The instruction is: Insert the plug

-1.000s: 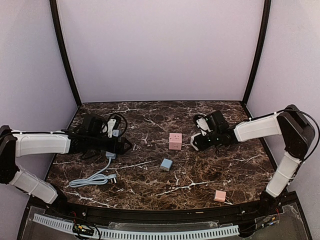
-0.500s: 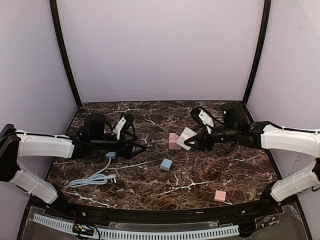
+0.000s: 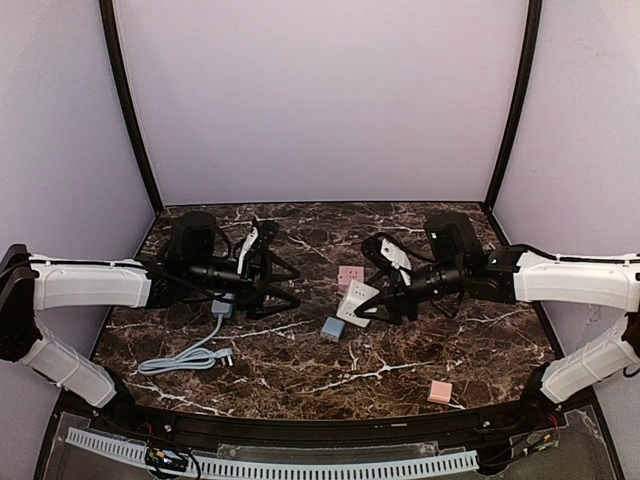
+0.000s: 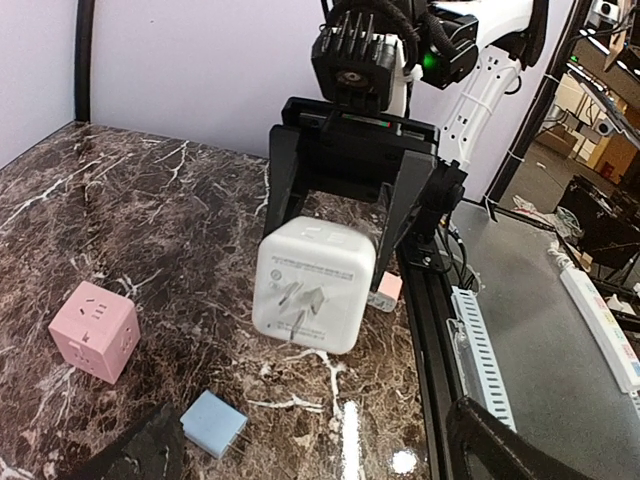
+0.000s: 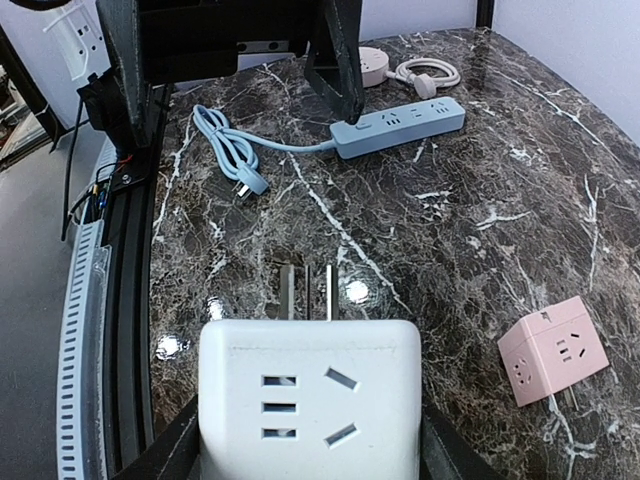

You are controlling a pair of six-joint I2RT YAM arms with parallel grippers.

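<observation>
Overhead: right end effector (image 3: pixel 362 303) is clamped on the white cube plug adapter (image 3: pixel 355 299), just beside the pink cube socket (image 3: pixel 350 281). Left wrist: left end effector (image 4: pixel 315 430) gapes wide, holding nothing. Right wrist: the adapter's prongs stick out over the dark marble bench (image 5: pixel 480 200).

Everything here is placed from the cube socket (image 3: pixel 350 280), which sits on the table (image 3: pixel 480 340) near its middle. Just in front of the cube, off the surface, is the adapter (image 3: pixel 356 300), clamped in the right gripper (image 3: pixel 372 300), whose arm reaches in from the right. In front and slightly left lies a flat block (image 3: pixel 333 328). Left of the cube is the left gripper (image 3: pixel 285 285), its jaws apart — farther left lies the power strip (image 3: pixel 222 308), with its cable coil (image 3: pixel 185 358) nearer the front edge. A small block (image 3: pixel 440 391) lies well in front and to the right.
</observation>
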